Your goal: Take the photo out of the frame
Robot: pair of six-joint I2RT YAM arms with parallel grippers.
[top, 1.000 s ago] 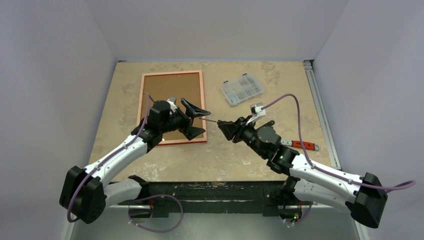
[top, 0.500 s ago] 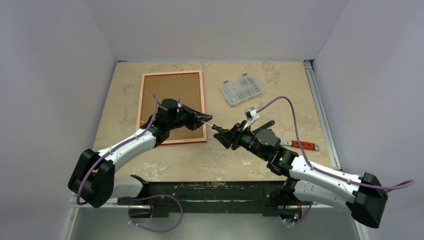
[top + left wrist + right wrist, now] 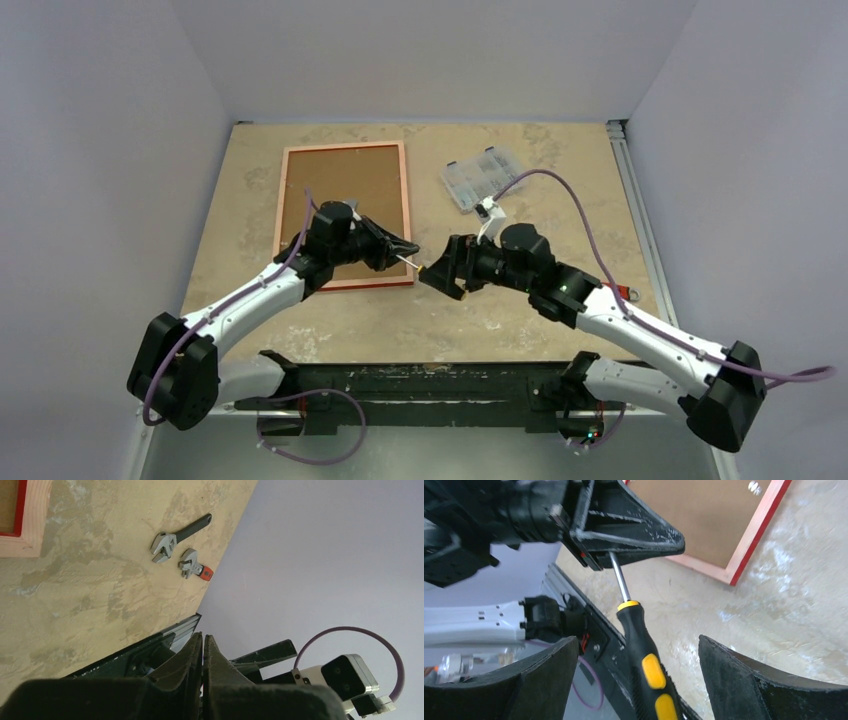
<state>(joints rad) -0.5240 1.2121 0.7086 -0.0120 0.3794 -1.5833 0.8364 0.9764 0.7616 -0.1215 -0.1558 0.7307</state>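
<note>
**Overhead view.** One frame [image 3: 406, 205] lies back-up on the desk [image 3: 480, 325], left of centre. Its single photo [image 3: 345, 195] sits inside it, with only the brown board showing. Two arms meet at centre, near the frame's lower right corner.

**Right wrist view.** The left end effector [image 3: 405, 247] is clenched on the metal shaft of one screwdriver [image 3: 646, 662]; the shaft runs into its closed tips at upper centre. The right end effector [image 3: 638, 639] is released. Its two fingers [image 3: 544, 685] stand wide apart, with the black-and-yellow handle between them and clear of both where visible.

**Other items.** One clear parts box [image 3: 470, 180] sits upper right of centre in the overhead view. At upper centre of the left wrist view, two tools lie side by side on the desk: one grey-and-black wrench [image 3: 175, 536] and one red-handled wrench [image 3: 192, 568].
</note>
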